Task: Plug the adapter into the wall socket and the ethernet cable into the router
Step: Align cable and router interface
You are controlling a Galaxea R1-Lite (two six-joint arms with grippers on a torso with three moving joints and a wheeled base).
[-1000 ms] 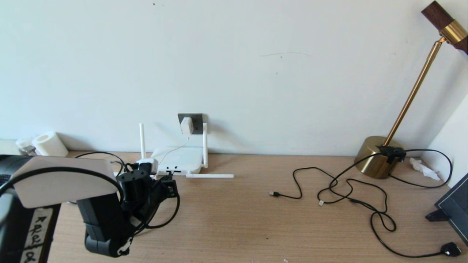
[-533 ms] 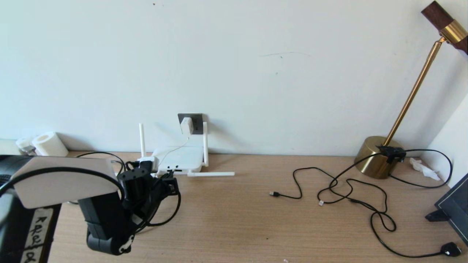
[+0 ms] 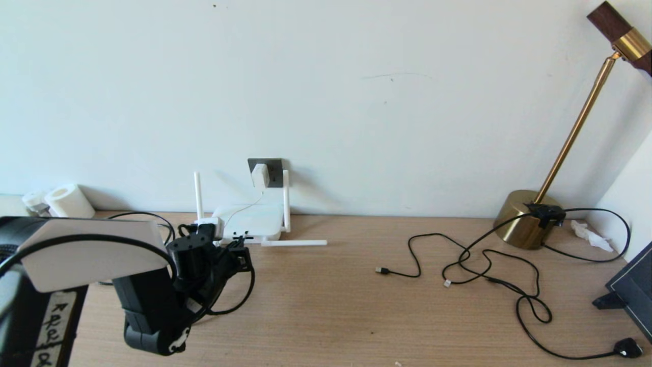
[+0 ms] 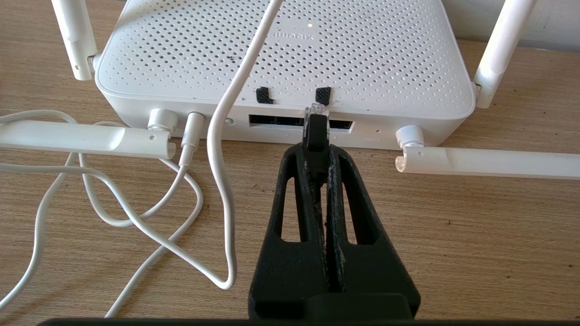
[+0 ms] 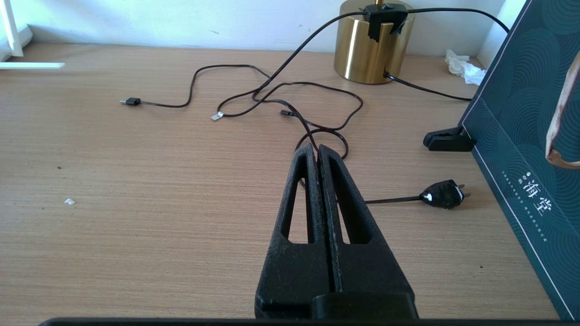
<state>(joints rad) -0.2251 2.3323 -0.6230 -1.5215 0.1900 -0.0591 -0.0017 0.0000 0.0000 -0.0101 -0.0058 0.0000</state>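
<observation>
The white router (image 3: 254, 221) lies against the wall, and its dark port row (image 4: 276, 121) faces my left gripper. My left gripper (image 4: 316, 151) is shut on the black plug end of the ethernet cable (image 4: 315, 131). The plug's clear tip sits at the port row, just under the router's top edge. The cable loops back under the left gripper (image 3: 238, 256) in the head view. The white adapter (image 3: 260, 175) sits in the dark grey wall socket (image 3: 275, 167). My right gripper (image 5: 317, 151) is shut and empty above the desk on the right.
The adapter's thin white cord (image 4: 222, 181) coils on the desk left of the plug. Two antennas (image 4: 489, 163) lie flat beside the ports. Thin black cables (image 3: 484, 265), a brass lamp base (image 3: 522, 221), a dark box (image 3: 634, 290) and a paper roll (image 3: 69, 201) stand around.
My left gripper has crept forward toward the router's front edge with the plug in it. Nothing else has moved.
</observation>
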